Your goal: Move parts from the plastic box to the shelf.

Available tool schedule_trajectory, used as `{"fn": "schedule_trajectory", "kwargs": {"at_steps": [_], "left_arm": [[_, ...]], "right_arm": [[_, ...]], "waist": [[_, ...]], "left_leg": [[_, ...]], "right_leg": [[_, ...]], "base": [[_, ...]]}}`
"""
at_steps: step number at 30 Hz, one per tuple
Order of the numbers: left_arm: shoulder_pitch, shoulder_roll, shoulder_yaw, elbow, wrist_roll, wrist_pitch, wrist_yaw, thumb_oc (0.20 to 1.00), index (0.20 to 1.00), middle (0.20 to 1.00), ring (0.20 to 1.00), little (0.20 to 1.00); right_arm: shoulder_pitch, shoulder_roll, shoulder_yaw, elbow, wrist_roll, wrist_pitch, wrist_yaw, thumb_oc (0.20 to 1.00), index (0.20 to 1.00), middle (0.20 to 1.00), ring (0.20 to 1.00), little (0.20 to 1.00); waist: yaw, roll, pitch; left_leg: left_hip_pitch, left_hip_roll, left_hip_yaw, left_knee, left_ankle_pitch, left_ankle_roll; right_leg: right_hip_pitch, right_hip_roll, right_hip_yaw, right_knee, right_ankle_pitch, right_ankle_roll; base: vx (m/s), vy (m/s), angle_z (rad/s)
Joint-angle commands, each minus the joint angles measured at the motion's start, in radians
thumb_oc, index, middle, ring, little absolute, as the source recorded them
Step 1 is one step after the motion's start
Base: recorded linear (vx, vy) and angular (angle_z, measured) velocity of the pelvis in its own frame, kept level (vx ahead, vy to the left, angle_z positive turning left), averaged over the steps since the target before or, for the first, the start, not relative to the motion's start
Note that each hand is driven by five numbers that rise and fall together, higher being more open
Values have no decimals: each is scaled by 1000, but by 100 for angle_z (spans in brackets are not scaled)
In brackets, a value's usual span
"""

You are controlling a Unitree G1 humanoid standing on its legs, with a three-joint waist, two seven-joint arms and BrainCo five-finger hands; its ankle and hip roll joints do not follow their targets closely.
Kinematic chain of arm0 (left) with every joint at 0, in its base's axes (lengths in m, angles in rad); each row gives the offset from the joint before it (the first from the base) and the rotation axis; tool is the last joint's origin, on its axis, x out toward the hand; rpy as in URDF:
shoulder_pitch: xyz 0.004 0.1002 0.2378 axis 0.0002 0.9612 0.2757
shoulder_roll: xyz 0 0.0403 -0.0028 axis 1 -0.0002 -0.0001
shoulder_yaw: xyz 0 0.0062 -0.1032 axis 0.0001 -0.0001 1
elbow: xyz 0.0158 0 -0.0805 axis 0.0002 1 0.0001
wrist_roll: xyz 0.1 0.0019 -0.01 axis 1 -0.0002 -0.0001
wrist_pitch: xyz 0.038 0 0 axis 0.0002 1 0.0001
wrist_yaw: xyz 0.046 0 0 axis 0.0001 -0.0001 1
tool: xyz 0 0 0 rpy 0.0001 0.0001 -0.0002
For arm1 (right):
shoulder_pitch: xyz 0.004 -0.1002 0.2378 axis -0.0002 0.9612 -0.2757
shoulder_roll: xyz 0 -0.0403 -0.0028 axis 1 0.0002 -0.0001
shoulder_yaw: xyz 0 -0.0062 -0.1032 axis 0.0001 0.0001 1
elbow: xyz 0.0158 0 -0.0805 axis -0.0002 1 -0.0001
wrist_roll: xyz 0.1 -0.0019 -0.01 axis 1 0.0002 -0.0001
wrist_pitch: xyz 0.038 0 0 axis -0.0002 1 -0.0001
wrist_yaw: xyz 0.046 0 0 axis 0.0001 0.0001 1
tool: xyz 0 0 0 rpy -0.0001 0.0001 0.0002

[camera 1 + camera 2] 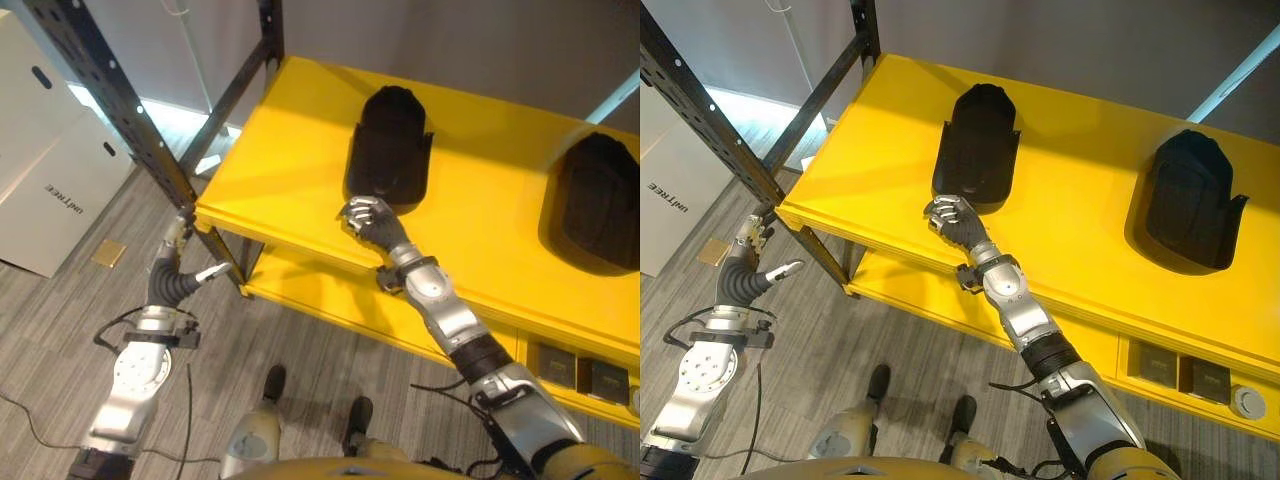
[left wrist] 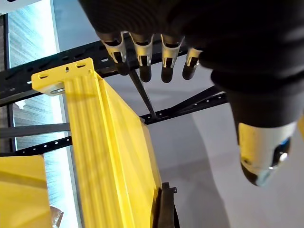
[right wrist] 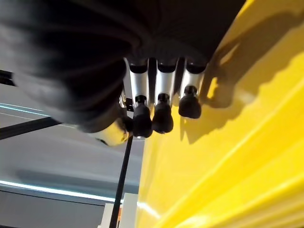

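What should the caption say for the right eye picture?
Right hand reaches to a black part on the yellow shelf; a second black part sits alongside.

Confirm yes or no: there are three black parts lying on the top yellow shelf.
No. The yellow shelf carries two black parts: one black part just beyond the right robot hand, and a second black part farther to the right.

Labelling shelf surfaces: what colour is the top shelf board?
Bright yellow shelf board, on a dark metal frame; clearest in the right eye view.

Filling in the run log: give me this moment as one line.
right robot hand: curled, empty, beside black moulded part | second black part: farther right on yellow shelf | left robot hand: open, idle by black upright
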Motion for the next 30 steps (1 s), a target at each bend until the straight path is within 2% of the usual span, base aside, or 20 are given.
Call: {"fn": "schedule_trajectory", "kwargs": {"at_steps": [1, 4, 6, 7, 8, 9, 13, 14, 16, 18, 19, 21, 22, 23, 25, 26, 27, 28, 29, 30], "left_arm": [[-15, 29, 56, -19, 35, -56, 32, 1000, 1000, 1000, 1000, 1000], [7, 27, 73, -26, 51, -54, 36, 1000, 1000, 1000, 1000, 1000], [31, 26, 108, -29, 78, -47, 42, 1000, 1000, 1000, 1000, 1000], [38, 25, 119, -32, 91, -47, 43, 1000, 1000, 1000, 1000, 1000], [42, 21, 128, -33, 99, -47, 46, 1000, 1000, 1000, 1000, 1000], [43, 16, 127, -31, 103, -47, 49, 1000, 1000, 1000, 1000, 1000], [50, 1, 129, -33, 124, -45, 34, 1000, 1000, 1000, 1000, 1000], [50, 1, 128, -33, 124, -45, 34, 1000, 1000, 1000, 1000, 1000], [39, -9, 111, -40, 125, -47, 33, 1000, 1000, 1000, 1000, 1000], [19, -21, 80, -51, 113, -53, 18, 1000, 1000, 1000, 1000, 1000], [18, -22, 79, -49, 113, -54, 17, 1000, 1000, 1000, 1000, 1000], [-8, -20, 33, -53, 115, -56, -8, 1000, 1000, 1000, 1000, 1000], [-18, -20, 16, -48, 116, -57, -14, 1000, 1000, 1000, 1000, 1000], [-20, -20, 16, -46, 116, -58, -14, 1000, 1000, 1000, 1000, 1000], [-56, -18, -15, -32, 117, -59, -19, 1000, 1000, 1000, 1000, 1000], [-72, -16, -22, -25, 120, -60, -16, 1000, 1000, 1000, 1000, 1000], [-72, -16, -22, -25, 120, -60, -16, 1000, 1000, 1000, 1000, 1000], [-99, -2, -17, -26, 115, -58, -16, 1000, 1000, 1000, 1000, 1000], [-111, 3, -18, -30, 114, -53, -17, 1000, 1000, 1000, 1000, 1000], [-114, 5, -20, -30, 114, -52, -17, 1000, 1000, 1000, 1000, 1000]], "right_arm": [[129, -48, -114, -223, 6, -84, 27, 200, 200, 200, 200, 200], [247, -56, -187, -328, 3, -95, 43, 200, 200, 200, 200, 200], [380, -71, -277, -433, -38, -105, 55, 200, 200, 200, 200, 200], [419, -79, -308, -473, -64, -106, 60, 555, 555, 555, 555, 555], [449, -78, -338, -496, -76, -110, 61, 947, 947, 947, 947, 947], [486, -69, -363, -525, -71, -110, 64, 1000, 1000, 1000, 1000, 1000], [612, -48, -456, -593, -99, -109, 72, 1000, 1000, 1000, 1000, 1000], [614, -48, -457, -594, -99, -108, 72, 1000, 1000, 1000, 1000, 1000], [657, -19, -486, -587, -106, -110, 55, 1000, 1000, 1000, 1000, 1000], [695, -4, -521, -580, -125, -113, 34, 1000, 1000, 1000, 1000, 1000], [697, -4, -522, -582, -126, -112, 33, 1000, 1000, 1000, 1000, 1000], [719, 10, -552, -566, -135, -117, 10, 1000, 1000, 1000, 1000, 1000], [726, 11, -560, -566, -141, -115, 5, 1000, 1000, 1000, 1000, 1000], [726, 11, -561, -567, -141, -115, 5, 1000, 1000, 1000, 1000, 1000], [709, 6, -561, -551, -174, -118, -23, 1000, 1000, 1000, 1000, 1000], [699, 7, -557, -545, -182, -119, -32, 1000, 1000, 1000, 1000, 1000], [699, 7, -557, -545, -182, -119, -32, 1000, 1000, 1000, 1000, 1000], [671, 6, -550, -537, -199, -118, -53, 1000, 1000, 1000, 1000, 1000], [651, 18, -529, -524, -197, -116, -62, 1000, 1000, 1000, 1000, 1000], [647, 20, -530, -521, -199, -118, -64, 1000, 1000, 1000, 1000, 1000]], "waist": [[-41, -66, -28], [-63, -75, -47], [-106, -84, -76], [-121, -86, -87], [-139, -87, -96], [-149, -85, -105], [-210, -79, -135], [-209, -79, -135], [-247, -73, -144], [-306, -65, -152], [-299, -63, -152], [-358, -52, -150], [-373, -45, -141], [-370, -46, -141], [-411, -43, -96], [-421, -41, -74], [-421, -41, -74], [-384, -29, -39], [-351, -16, -35], [-355, -15, -33]], "left_leg": [[83, -21, 51, -8, -157, 31], [105, -19, 64, -8, -168, 33], [143, -18, 91, -7, -185, 40], [158, -16, 102, -6, -192, 42], [170, -15, 114, -6, -197, 43], [185, -13, 130, -5, -203, 44], [227, -6, 181, -4, -223, 51], [228, -6, 182, -4, -223, 51], [247, -1, 214, -4, -232, 57], [269, 2, 266, -3, -244, 67], [270, 3, 273, -4, -246, 67], [289, 7, 320, -3, -254, 78], [306, 8, 340, -1, -266, 83], [304, 8, 344, -3, -260, 82], [325, 6, 427, 5, -271, 99], [329, 8, 464, 14, -282, 102], [329, 8, 464, 14, -282, 102], [327, 30, 546, 43, -289, 96], [332, 45, 571, 52, -303, 89], [331, 49, 565, 55, -307, 88]], "right_leg": [[72, -10, 39, 2, -141, 14], [86, -11, 49, 2, -141, 17], [108, -10, 75, 4, -141, 20], [115, -9, 87, 7, -142, 21], [119, -9, 96, 9, -142, 22], [124, -9, 111, 13, -143, 22], [126, -5, 167, 25, -143, 25], [126, -5, 168, 25, -143, 25], [121, -3, 207, 30, -137, 29], [103, 5, 272, 36, -126, 34], [100, 7, 279, 38, -126, 34], [76, 16, 339, 63, -121, 35], [72, 22, 358, 82, -129, 37], [67, 22, 362, 83, -125, 36], [14, 42, 431, 127, -103, 57], [-11, 42, 422, 142, -91, 71], [-11, 42, 422, 142, -91, 71], [-50, -21, 248, 157, -75, 76], [-48, -72, 92, 170, -96, 67], [-46, -72, 84, 174, -102, 67]], "base": [[29, 41, -8], [26, 42, -15], [24, 69, -33], [22, 66, -35], [6, 48, -45], [-9, 45, -58], [5, 39, -45], [-5, 22, -46], [-24, 39, -51], [-33, 47, -53], [-45, 44, -84], [-36, 55, -76], [-23, 39, -60], [-91, 59, -89], [-175, 48, -109], [-120, 19, -110], [-154, -75, -128], [-89, -107, -135], [-79, -111, -170], [-31, -104, -269]]}}
